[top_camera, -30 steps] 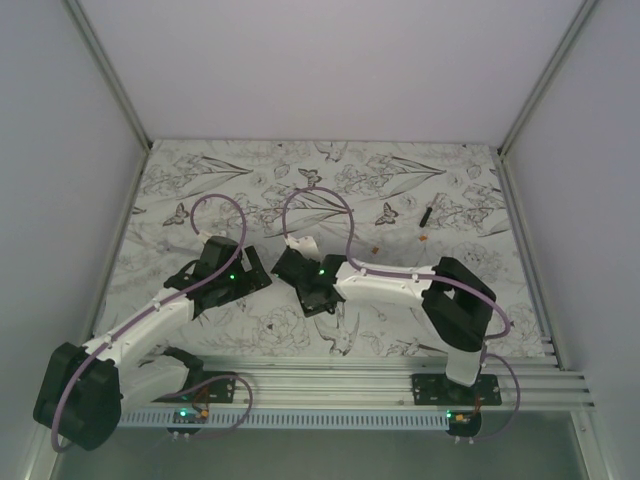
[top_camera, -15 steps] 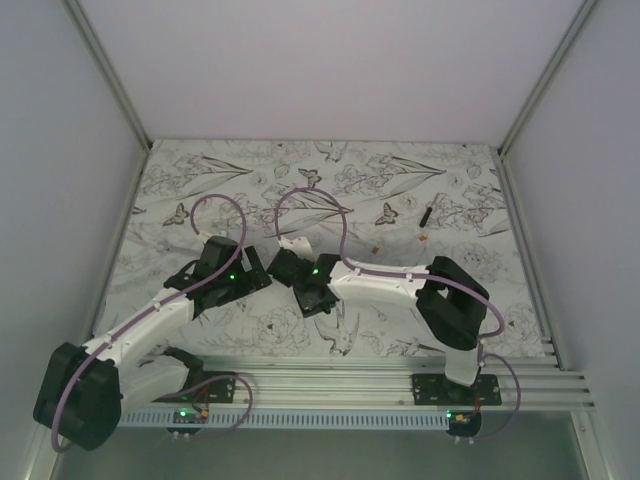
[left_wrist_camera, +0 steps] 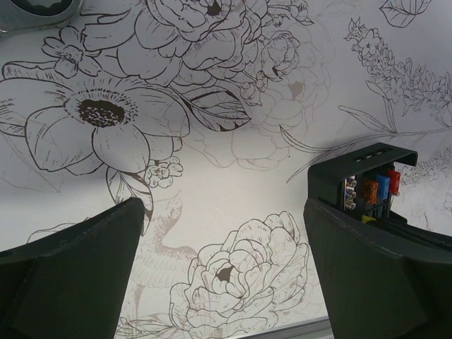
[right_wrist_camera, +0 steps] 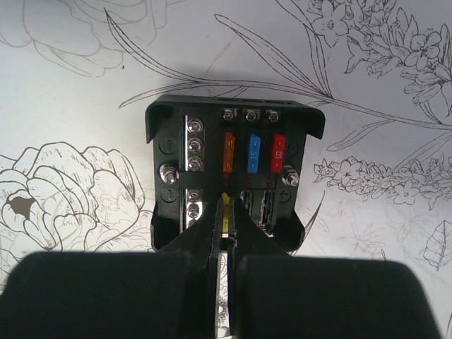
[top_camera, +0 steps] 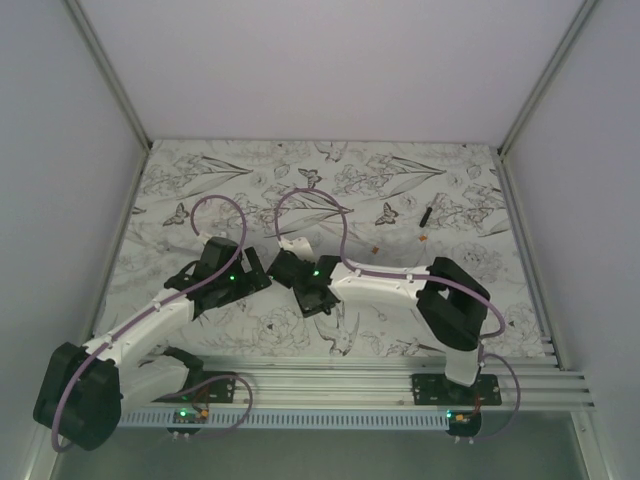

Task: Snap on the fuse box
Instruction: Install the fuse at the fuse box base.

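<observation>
The fuse box (right_wrist_camera: 173, 152) is a black squarish box lying flat on the flower-print mat, with an orange fuse (right_wrist_camera: 229, 152), a blue fuse (right_wrist_camera: 253, 152) and a red fuse (right_wrist_camera: 277, 151) in its upper row. My right gripper (right_wrist_camera: 224, 227) is shut on a small yellow fuse (right_wrist_camera: 224, 212) and holds it at the lower row's left slot. In the left wrist view the fuse box (left_wrist_camera: 367, 180) stands just past my right finger (left_wrist_camera: 381, 275). My left gripper (left_wrist_camera: 226, 272) is open and empty beside it. In the top view both grippers meet mid-mat (top_camera: 275, 270), partly hiding the box.
A thin black stick-like piece (top_camera: 427, 213) and two tiny orange bits (top_camera: 374, 250) (top_camera: 423, 238) lie at the mat's far right. An aluminium rail (top_camera: 350, 378) runs along the near edge. Pale walls close in the left, right and back.
My right arm has shifted slightly left and away, bringing its gripper closer to the left gripper. The left arm has not moved.
</observation>
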Robot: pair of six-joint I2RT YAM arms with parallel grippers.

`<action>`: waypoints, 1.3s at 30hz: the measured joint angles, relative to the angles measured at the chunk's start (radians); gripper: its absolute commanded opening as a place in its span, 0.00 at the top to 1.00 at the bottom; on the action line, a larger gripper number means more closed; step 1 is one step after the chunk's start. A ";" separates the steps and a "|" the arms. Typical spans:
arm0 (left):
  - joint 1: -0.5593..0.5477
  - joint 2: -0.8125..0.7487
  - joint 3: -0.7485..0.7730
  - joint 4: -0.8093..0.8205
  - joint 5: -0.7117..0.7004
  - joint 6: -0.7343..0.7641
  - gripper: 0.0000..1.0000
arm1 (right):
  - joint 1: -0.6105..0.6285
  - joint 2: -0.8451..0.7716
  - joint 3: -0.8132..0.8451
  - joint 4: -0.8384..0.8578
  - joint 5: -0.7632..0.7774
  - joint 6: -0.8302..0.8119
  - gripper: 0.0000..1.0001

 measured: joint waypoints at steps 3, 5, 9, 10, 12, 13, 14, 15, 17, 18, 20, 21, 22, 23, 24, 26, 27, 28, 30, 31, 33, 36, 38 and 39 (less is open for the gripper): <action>0.000 0.000 0.000 0.000 0.000 0.000 0.00 | 0.007 0.024 0.033 -0.024 0.003 -0.016 1.00; 0.000 0.000 0.000 0.000 0.000 0.000 0.00 | 0.013 0.037 0.047 -0.033 0.009 -0.027 1.00; 0.000 0.000 -0.001 0.000 0.000 0.000 0.00 | 0.017 0.034 0.035 -0.024 0.018 -0.025 1.00; 0.000 0.000 -0.001 0.000 0.000 0.000 0.00 | 0.017 0.029 0.026 -0.017 0.020 -0.023 1.00; 0.000 0.000 -0.001 0.000 0.000 0.000 0.00 | 0.017 0.010 -0.006 0.012 0.021 -0.017 1.00; 0.000 0.000 -0.001 0.000 0.000 0.000 0.00 | 0.017 0.002 -0.021 0.028 0.021 -0.014 1.00; 0.000 0.000 -0.001 0.000 0.000 0.000 0.00 | 0.016 -0.008 -0.037 0.046 0.021 -0.010 1.00; 0.000 0.000 -0.001 0.000 0.000 0.000 0.00 | 0.015 -0.017 -0.052 0.063 0.020 -0.006 1.00; 0.000 0.000 -0.001 0.000 0.000 0.000 0.00 | 0.011 -0.026 -0.071 0.085 0.013 -0.002 1.00; 0.000 0.000 -0.001 0.000 0.000 0.000 0.00 | 0.010 -0.027 -0.074 0.090 0.010 -0.003 1.00; 0.000 0.000 -0.001 0.000 0.000 0.000 0.00 | 0.010 -0.027 -0.075 0.095 0.007 -0.003 1.00; 0.000 0.000 -0.001 0.000 0.000 0.000 0.00 | 0.010 -0.026 -0.075 0.096 0.006 -0.003 1.00; 0.000 0.000 -0.001 0.000 0.000 0.000 0.00 | 0.009 -0.026 -0.076 0.097 0.004 -0.003 1.00; 0.000 0.000 -0.001 0.000 0.000 0.000 0.00 | 0.007 -0.027 -0.077 0.097 0.002 -0.003 1.00; 0.000 0.000 -0.001 0.000 0.000 0.000 0.00 | 0.004 -0.028 -0.080 0.098 -0.002 -0.002 1.00; 0.000 0.000 -0.002 0.000 0.000 0.000 0.00 | -0.005 -0.039 -0.095 0.111 -0.013 0.005 1.00; 0.000 0.000 -0.002 0.000 0.000 0.000 0.00 | -0.011 -0.048 -0.109 0.123 -0.024 0.011 1.00; 0.000 0.000 -0.002 0.000 0.000 0.000 0.00 | -0.020 -0.059 -0.124 0.138 -0.038 0.021 1.00; 0.000 0.000 -0.002 0.000 0.000 0.000 0.00 | -0.036 -0.078 -0.150 0.162 -0.067 0.036 1.00; 0.000 0.000 -0.002 0.000 0.000 0.000 0.00 | -0.041 -0.083 -0.155 0.169 -0.077 0.039 1.00; 0.000 0.000 -0.002 0.000 0.000 0.000 0.00 | -0.048 -0.083 -0.156 0.172 -0.097 0.037 1.00; 0.000 0.000 -0.002 0.000 0.000 0.000 0.00 | -0.050 -0.072 -0.140 0.158 -0.108 0.026 1.00; 0.000 0.000 -0.002 0.000 0.000 0.000 0.00 | -0.050 -0.067 -0.134 0.150 -0.110 0.021 1.00; 0.000 0.000 -0.002 0.000 0.000 0.000 0.00 | -0.050 -0.066 -0.134 0.150 -0.113 0.018 1.00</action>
